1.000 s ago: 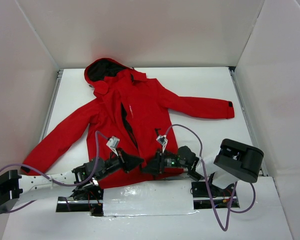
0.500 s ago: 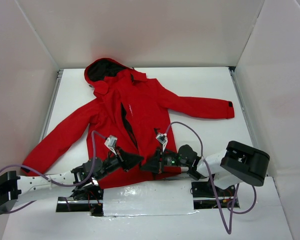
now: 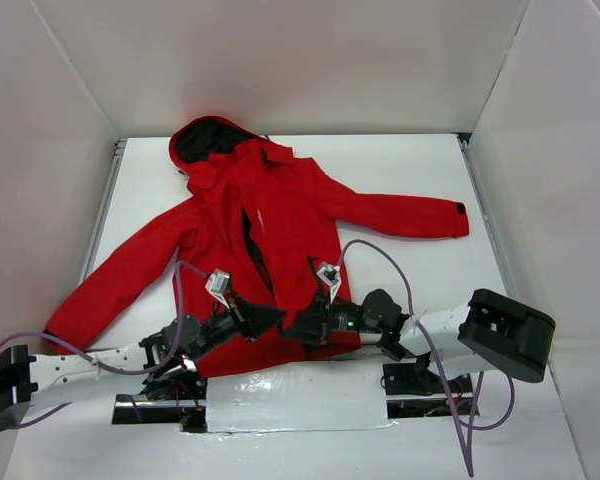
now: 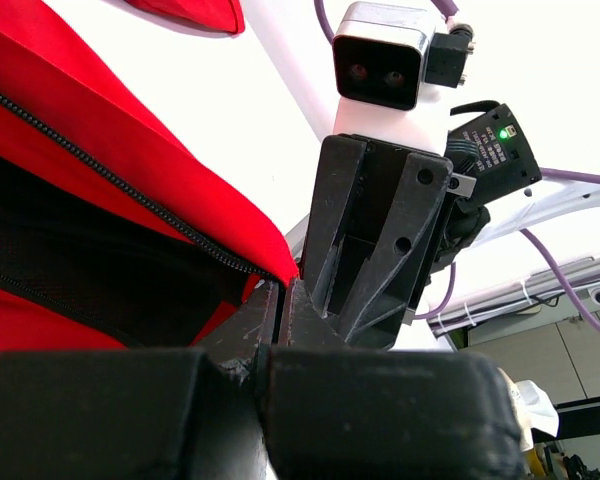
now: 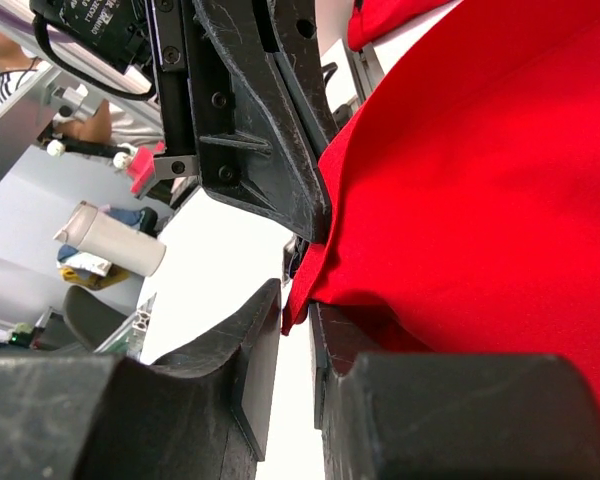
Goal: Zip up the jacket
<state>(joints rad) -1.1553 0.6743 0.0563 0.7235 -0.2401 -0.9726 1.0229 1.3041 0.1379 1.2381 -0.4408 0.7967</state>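
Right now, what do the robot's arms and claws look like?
The left arm and right arm are white tubes with chunky black joints. The left gripper and right gripper are black, with two wedge-shaped fingers. Purple cables loop along both arms. A silver camera box tops each wrist; a green light glows on the right.

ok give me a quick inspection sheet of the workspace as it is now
surface: white table, with a shiny sheet at the near edge between the arm bases
job's things: red jacket lying flat, hood at the far end, sleeves spread, front zip open
clutter: nothing seen
grippers: left gripper shut on the jacket's hem by the zip; right gripper slightly open, with the other hem edge between its jaws
cables: purple cables arch up from both wrists
surroundings: white walls on three sides
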